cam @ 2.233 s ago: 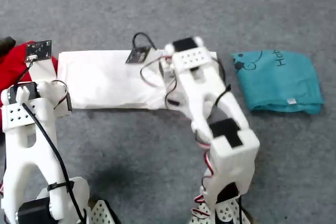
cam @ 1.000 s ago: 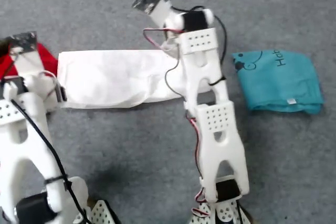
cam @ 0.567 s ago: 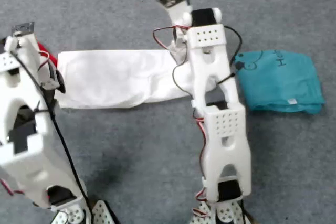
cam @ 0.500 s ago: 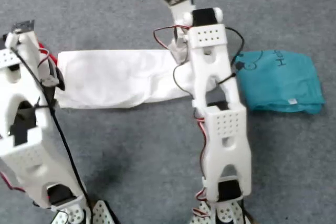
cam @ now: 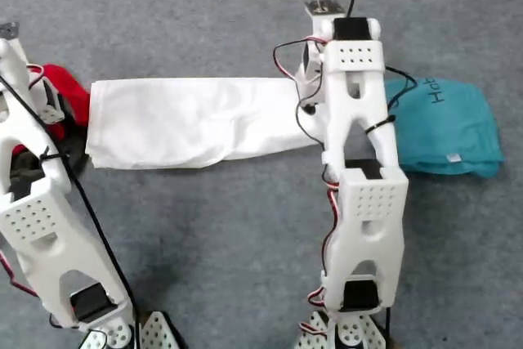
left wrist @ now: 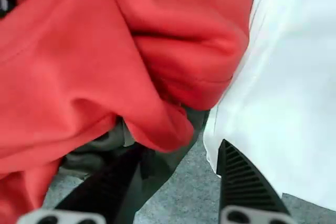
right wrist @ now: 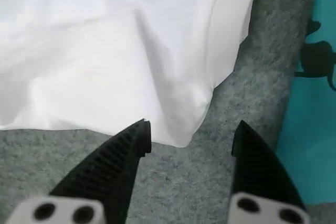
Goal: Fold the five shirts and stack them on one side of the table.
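A white shirt (cam: 196, 120) lies folded into a long strip across the middle of the table. Its right end (right wrist: 105, 51) lies just ahead of my right gripper (right wrist: 192, 127), which hangs open over the grey cloth with nothing between its fingers. A folded teal shirt (cam: 445, 124) lies to the right, and its edge (right wrist: 315, 103) is beside that gripper. At the left table edge is a crumpled red shirt (cam: 69, 96). My left gripper (left wrist: 182, 148) is open just above the red shirt (left wrist: 105, 61) and the white shirt's left end (left wrist: 278, 93).
A dark garment (left wrist: 157, 166) lies under the red shirt. The right arm (cam: 359, 145) stands between the white and teal shirts. The left arm (cam: 33, 194) runs along the left edge. Bare grey table cloth (cam: 221, 243) spreads in front.
The right arm has lifted off the white shirt's middle and moved right to its end. The left arm has swung outward to the left edge over the red shirt.
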